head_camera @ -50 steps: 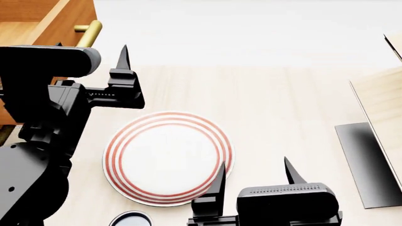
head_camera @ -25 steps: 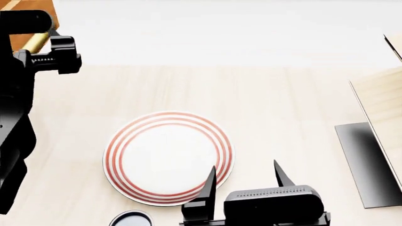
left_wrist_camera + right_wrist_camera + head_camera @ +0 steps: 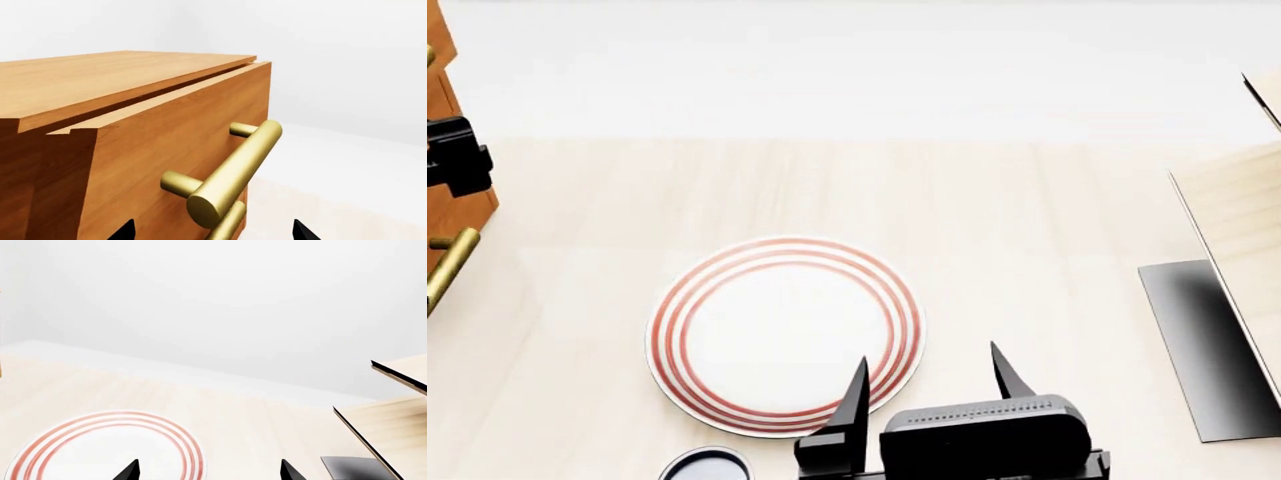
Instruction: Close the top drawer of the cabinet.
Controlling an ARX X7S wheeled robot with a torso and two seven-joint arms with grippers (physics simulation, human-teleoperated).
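Observation:
In the left wrist view the orange-brown cabinet [image 3: 100,75] fills the left and middle of the frame. Its top drawer [image 3: 167,135] stands a little proud of the cabinet face, with a dark gap under the cabinet top. The drawer's brass bar handle [image 3: 240,165] is close in front of my left gripper [image 3: 213,232], which is open and empty, its tips on either side below the handle. In the head view the cabinet [image 3: 461,210] is a sliver at the left edge, with a black part of the left gripper [image 3: 454,155] against it. My right gripper [image 3: 928,385] is open and empty.
A white plate with red rings [image 3: 785,335] lies mid-table, under the right gripper's left tip; it also shows in the right wrist view [image 3: 100,450]. A dark round object [image 3: 705,466] is at the bottom edge. Pale slanted panels [image 3: 1234,220] on a black base [image 3: 1201,350] stand right. A lower brass handle [image 3: 447,265] sticks out.
The top drawer's front has moved left, into the cabinet, and my left gripper has gone with it almost out of the head view. The right gripper has shifted slightly left.

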